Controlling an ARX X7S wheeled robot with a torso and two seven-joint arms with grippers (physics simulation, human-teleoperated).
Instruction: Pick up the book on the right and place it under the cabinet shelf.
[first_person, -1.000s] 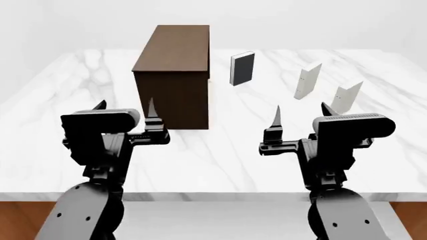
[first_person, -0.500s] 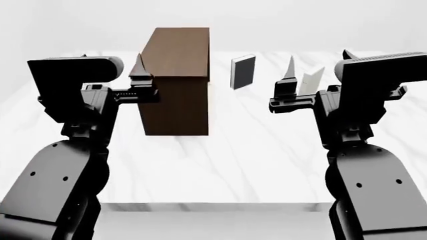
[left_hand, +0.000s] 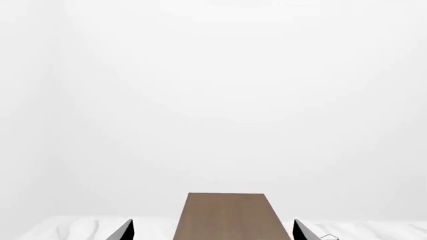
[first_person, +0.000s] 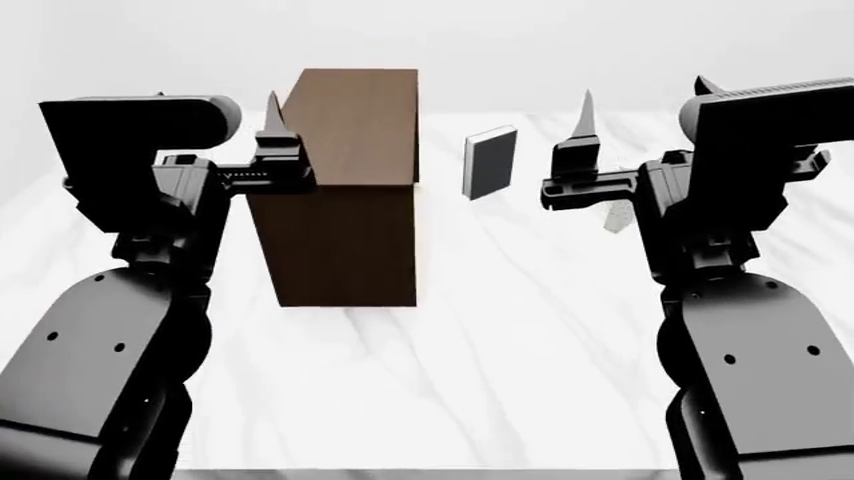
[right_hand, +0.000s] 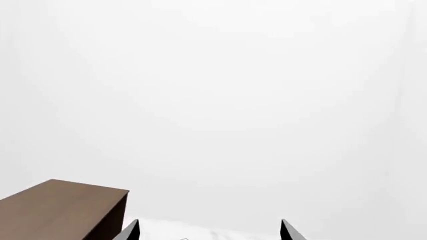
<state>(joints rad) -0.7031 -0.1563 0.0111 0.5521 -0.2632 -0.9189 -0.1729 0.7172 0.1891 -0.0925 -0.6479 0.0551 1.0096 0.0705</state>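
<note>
The dark-brown cabinet (first_person: 347, 200) stands left of the middle of the marble table, showing its closed side and top; its shelf is hidden. My left gripper (first_person: 216, 105) hangs open, high up by the cabinet's top left edge. In the left wrist view the left gripper (left_hand: 213, 232) frames the cabinet top (left_hand: 227, 217). My right gripper (first_person: 642, 100) is open and empty, raised at the right; the right wrist view shows it (right_hand: 210, 232) over the far table edge. The book on the right is hidden behind my right arm.
A black-covered book (first_person: 490, 163) stands upright right of the cabinet. A sliver of a white book (first_person: 617, 218) shows beside my right arm. The marble table (first_person: 467, 330) stretches toward me. The cabinet (right_hand: 67, 210) also appears in the right wrist view.
Both arms have risen from low over the near table to the height of the cabinet top, still open. The right arm now covers the white books that stood in plain sight.
</note>
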